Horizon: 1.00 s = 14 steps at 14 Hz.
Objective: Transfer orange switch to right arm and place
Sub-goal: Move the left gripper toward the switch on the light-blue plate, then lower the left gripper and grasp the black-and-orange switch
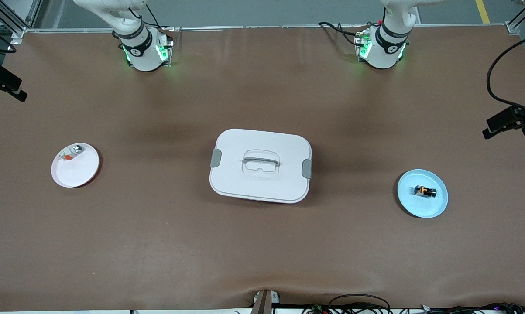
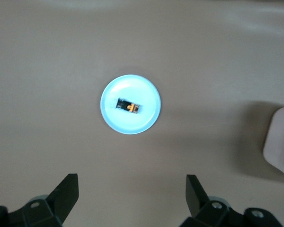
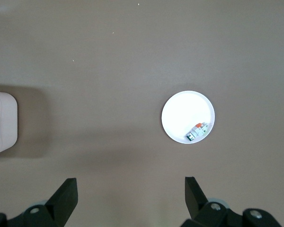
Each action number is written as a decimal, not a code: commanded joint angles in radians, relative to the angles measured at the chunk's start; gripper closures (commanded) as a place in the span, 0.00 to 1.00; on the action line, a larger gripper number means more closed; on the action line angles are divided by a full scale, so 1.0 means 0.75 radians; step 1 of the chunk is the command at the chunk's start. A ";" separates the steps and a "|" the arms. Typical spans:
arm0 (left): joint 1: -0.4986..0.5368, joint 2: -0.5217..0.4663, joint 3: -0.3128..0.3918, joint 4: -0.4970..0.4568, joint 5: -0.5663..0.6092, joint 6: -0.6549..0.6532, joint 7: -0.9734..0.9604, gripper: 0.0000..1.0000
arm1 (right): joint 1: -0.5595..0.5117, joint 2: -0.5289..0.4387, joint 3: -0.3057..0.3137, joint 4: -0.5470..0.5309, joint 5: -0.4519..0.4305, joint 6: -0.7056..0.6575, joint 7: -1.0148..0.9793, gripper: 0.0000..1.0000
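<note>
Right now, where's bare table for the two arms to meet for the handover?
Open tabletop lies between the blue plate holding the orange switch and the white lidded box, and between that box and the white plate. The table's middle is taken, by the box.

My worktop (image 1: 157, 244) looks matt brown, like paper; the lidded box (image 1: 260, 165) and blue plate (image 1: 434, 209) look smooth plastic.

A brown counter (image 1: 157, 244) carries three things: a white lidded box (image 1: 260, 165) at its middle, a white plate (image 1: 81, 172) toward the right arm's end, and a pale blue plate (image 1: 432, 207) toward the left arm's end.
</note>
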 commanded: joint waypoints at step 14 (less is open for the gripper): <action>0.043 0.366 -0.019 -0.433 0.190 0.759 0.303 0.00 | -0.001 -0.002 0.005 0.007 -0.012 -0.001 0.003 0.00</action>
